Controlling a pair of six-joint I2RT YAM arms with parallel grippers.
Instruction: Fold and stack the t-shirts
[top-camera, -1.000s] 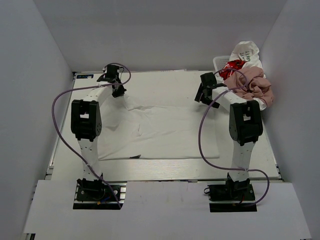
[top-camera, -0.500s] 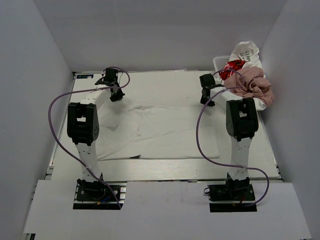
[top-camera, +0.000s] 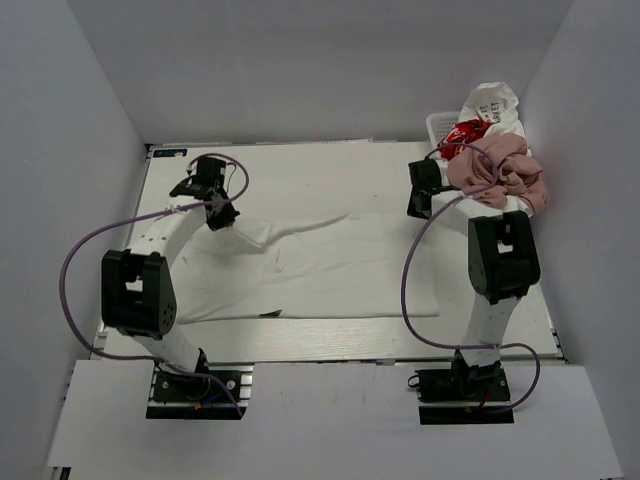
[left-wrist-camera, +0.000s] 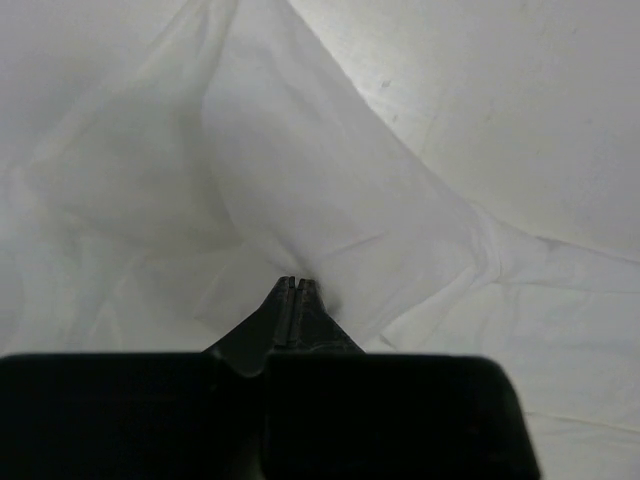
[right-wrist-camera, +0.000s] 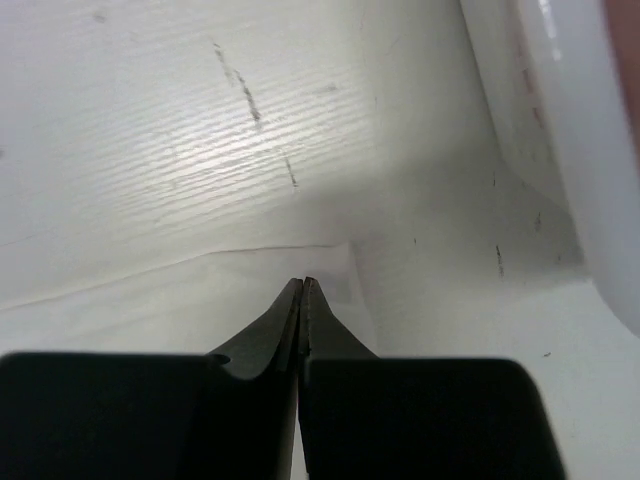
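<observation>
Shirt (top-camera: 330, 265) | left gripper (left-wrist-camera: 297, 282) and right gripper (right-wrist-camera: 303, 282) clamped on upper corners | edge now dragged down-frame | first fold likely beginning

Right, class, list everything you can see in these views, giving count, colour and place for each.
white t-shirt: one, white, spread across the table's middle, far edge bunched.
pink t-shirt: one, dusty pink, heaped over the basket.
red-print t-shirt: one, white with red, in the basket.
lettered t-shirt: one, white with black lettering, behind the pink one.
basket: one, white lattice, far right corner.
table: one, white.
cables: two, purple, along the arms.
left gripper: one, black, shut on the white t-shirt.
right gripper: one, black, shut at its far right corner.
</observation>
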